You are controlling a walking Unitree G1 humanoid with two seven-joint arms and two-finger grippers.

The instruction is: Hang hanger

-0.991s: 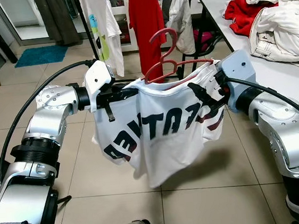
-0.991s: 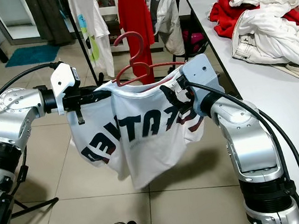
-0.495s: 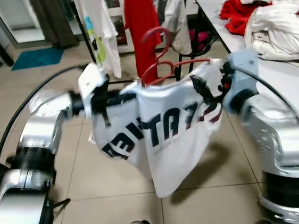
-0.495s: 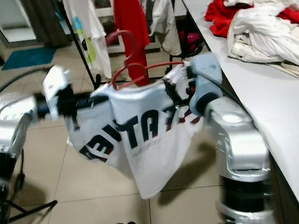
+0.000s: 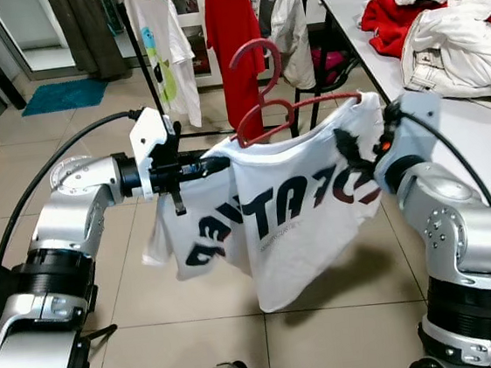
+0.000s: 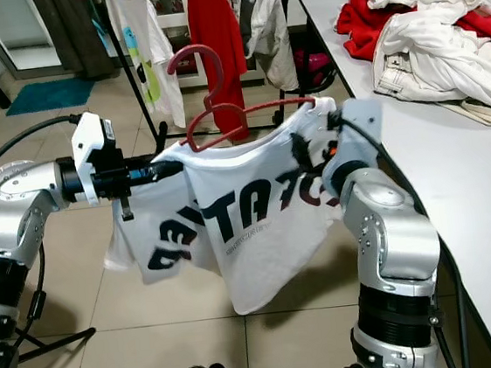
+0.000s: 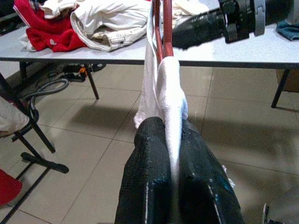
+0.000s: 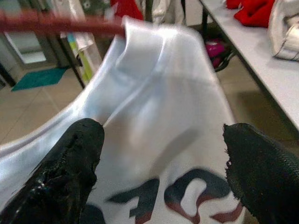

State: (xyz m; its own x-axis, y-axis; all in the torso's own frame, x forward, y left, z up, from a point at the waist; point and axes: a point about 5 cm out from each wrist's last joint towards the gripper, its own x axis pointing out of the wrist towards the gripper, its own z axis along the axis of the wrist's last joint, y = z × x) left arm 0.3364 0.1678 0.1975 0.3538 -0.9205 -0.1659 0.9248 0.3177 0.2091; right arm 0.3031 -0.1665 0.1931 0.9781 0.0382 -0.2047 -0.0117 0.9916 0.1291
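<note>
Left tool [image 7: 170, 154]: its two black fingers are pressed together on the shoulder of the white T-shirt [image 5: 293, 223], with the cloth pinched between them. In the left wrist view the red hanger [image 5: 273, 111] is seen running on from the pinched cloth, inside the shirt.

Right tool [image 8: 161, 158]: its fingers [image 8: 70, 163] are spread wide apart, with the shirt's other shoulder just in front of them. Nothing is gripped by this tool. In the head views it is held at the shirt's right shoulder, close to the hanger's end.

The hanger is carried in the air between the two silver arms, above the tiled floor [image 5: 135, 301]. Its hook stands upright and is not hooked over anything. The shirt is draped on it, with dark lettering across the front.

A clothes rack [image 5: 139, 46] with a white shirt and a red garment [image 5: 234, 36] stands beyond the hanger. A worktop [image 5: 487, 141] with heaped white and red clothes [image 5: 452, 13] lies on the robot's right.
</note>
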